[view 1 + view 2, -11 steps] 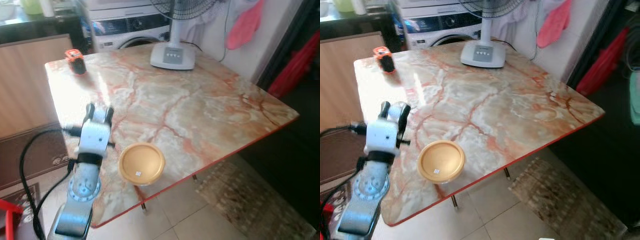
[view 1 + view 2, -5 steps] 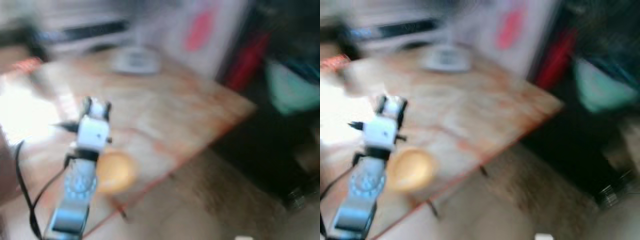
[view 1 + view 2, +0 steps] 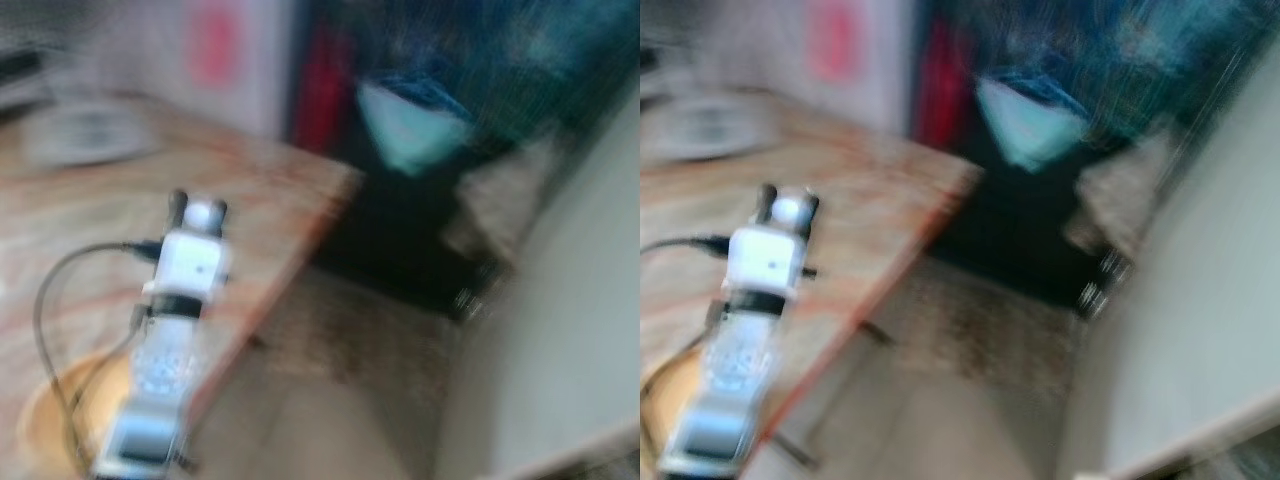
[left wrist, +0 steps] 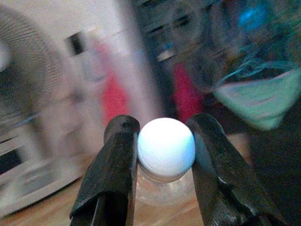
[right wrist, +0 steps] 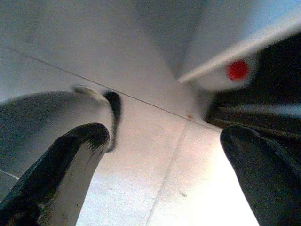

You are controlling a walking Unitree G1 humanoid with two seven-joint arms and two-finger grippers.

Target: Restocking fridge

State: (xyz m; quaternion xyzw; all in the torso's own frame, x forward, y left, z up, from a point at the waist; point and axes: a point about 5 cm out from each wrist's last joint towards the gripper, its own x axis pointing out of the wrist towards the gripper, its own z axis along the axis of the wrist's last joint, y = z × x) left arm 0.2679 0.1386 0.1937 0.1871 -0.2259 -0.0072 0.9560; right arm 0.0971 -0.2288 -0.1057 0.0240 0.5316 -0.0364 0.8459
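Observation:
My left gripper [image 3: 200, 210] is held up over the marble table [image 3: 270, 190], shut on a clear bottle with a round white cap [image 4: 166, 148]. The left wrist view shows the cap pinched between both black fingers [image 4: 120, 160]. A round yellow-lidded container [image 3: 45, 425] sits at the table's near corner, beside my left forearm. My right gripper [image 5: 167, 136] hangs low over pale floor tiles, its fingers wide apart with nothing between them. The head views are blurred by motion.
A white fan base [image 3: 85, 135] stands at the table's far side. Past the table's right edge are a dark recess with a teal object [image 3: 415, 130] and something red [image 3: 320, 85]. A patterned rug [image 3: 340, 330] covers the floor. A pale panel [image 3: 560, 330] fills the right.
The whole picture has swung right, so the camera turned: table and yellow container slid left, the dark recess and pale panel came in. My left arm keeps its place in view.

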